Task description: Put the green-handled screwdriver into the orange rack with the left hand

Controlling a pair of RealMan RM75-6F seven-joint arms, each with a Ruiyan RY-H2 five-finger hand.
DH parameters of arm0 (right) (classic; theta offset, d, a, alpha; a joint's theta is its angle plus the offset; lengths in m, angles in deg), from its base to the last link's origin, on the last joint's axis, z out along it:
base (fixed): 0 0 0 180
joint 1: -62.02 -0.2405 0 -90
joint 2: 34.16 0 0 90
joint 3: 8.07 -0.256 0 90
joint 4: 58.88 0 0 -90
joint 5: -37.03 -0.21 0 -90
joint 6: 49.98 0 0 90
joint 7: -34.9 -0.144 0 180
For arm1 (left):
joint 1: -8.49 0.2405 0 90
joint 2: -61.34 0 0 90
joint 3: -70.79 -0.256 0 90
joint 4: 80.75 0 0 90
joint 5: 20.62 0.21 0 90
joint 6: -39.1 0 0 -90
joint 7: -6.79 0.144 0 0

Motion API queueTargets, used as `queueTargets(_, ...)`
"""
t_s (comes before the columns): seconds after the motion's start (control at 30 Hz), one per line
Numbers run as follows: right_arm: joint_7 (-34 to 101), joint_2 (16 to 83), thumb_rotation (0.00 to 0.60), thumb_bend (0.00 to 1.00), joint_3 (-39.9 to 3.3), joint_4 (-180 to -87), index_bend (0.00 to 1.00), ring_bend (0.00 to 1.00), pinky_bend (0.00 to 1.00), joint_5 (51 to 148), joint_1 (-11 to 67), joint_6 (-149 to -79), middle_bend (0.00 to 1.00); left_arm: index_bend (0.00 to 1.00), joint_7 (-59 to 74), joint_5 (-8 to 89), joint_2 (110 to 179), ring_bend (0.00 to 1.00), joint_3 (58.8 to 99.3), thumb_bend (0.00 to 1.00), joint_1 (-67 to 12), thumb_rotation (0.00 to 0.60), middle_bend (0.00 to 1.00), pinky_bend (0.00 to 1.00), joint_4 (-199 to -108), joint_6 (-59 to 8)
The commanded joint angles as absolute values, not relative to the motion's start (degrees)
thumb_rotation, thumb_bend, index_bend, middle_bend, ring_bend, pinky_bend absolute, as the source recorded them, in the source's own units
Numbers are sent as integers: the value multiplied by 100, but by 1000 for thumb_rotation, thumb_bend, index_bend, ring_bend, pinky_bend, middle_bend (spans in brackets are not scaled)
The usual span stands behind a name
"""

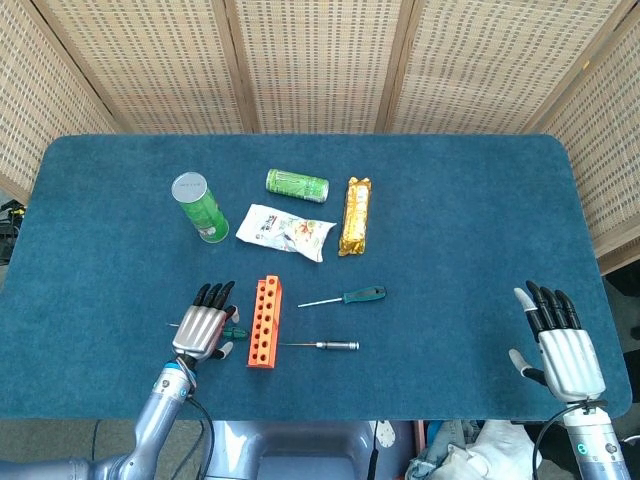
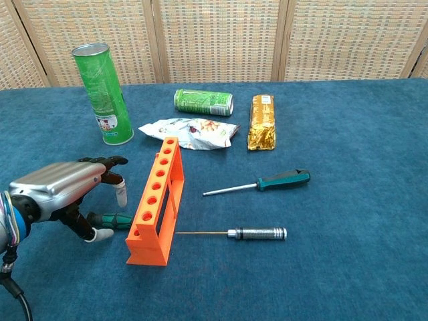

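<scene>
Green-handled screwdriver [image 2: 114, 219] lies flat on the worktop [image 1: 450, 230], near the front edge toward the left, handle end just beside the orange rack [image 2: 157, 200] on its left side. Shaft is hidden under the left hand [image 2: 60, 190].

Left hand is palm-down directly over the screwdriver, fingers [image 2: 110, 161] arched forward, thumb tip down just beside the handle. Cannot tell whether it actually grips the tool or only covers it.

Rack stands upright on the worktop, its row of holes running front to back.

Right of the rack: a metal-handled screwdriver [image 2: 257, 233] lying flat, tip pointing at the rack; behind it a teal-handled screwdriver [image 2: 284, 179], also flat.

Further back: green tube can [image 2: 103, 93] standing upright, green drink can [image 2: 203, 101] on its side, snack bag [image 2: 189, 132], gold-wrapped bar [image 2: 262, 121].

Right hand [image 1: 560, 345] near the front-right corner, palm-down, fingers straight and spread, holding nothing.
</scene>
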State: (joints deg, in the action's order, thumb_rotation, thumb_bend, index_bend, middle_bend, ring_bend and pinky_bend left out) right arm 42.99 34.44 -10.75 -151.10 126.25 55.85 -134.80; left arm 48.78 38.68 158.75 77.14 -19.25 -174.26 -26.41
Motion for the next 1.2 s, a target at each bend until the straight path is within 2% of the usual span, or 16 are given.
queueTargets(0.03, 4293, 3442, 600, 241, -1074, -15109, 0, 0, 0, 12628, 5585, -13481, 0, 429, 4900, 3838, 15898, 0, 7704, 257, -1950, 600, 0, 0, -17393, -2650)
queueTargets(0.3, 4260, 3433, 600, 243, -1081, -15108, 0, 0, 0, 12627, 5592, -13501, 0, 485, 4943, 3715, 16014, 0, 7691, 285, -2024, 600, 0, 0, -17240, -2654)
queueTargets(0.47, 4243, 3429, 600, 244, -1077, -15105, 0, 0, 0, 12638, 5592, -13504, 0, 550, 4939, 3677, 16091, 0, 7684, 374, -2053, 600, 0, 0, -17134, -2681)
queueTargets(0.7, 4251, 3433, 600, 246, -1068, -15103, 0, 0, 0, 12658, 5589, -13503, 0, 556, 4770, 3837, 16056, 0, 7678, 382, -2021, 600, 0, 0, -17218, -2840)
queueTargets(1.0, 4261, 3436, 600, 245, -1065, -15106, 0, 0, 0, 12653, 5591, -13498, 0, 556, 4112, 4290, 15415, 0, 7860, 383, -1846, 600, 0, 0, -18020, -3250)
queueTargets(1.2, 4327, 3455, 600, 241, -1054, -15119, 0, 0, 0, 12658, 5583, -13477, 0, 559, 2807, 4612, 14838, 0, 8145, 383, -1629, 600, 3, 0, -18814, -3379)
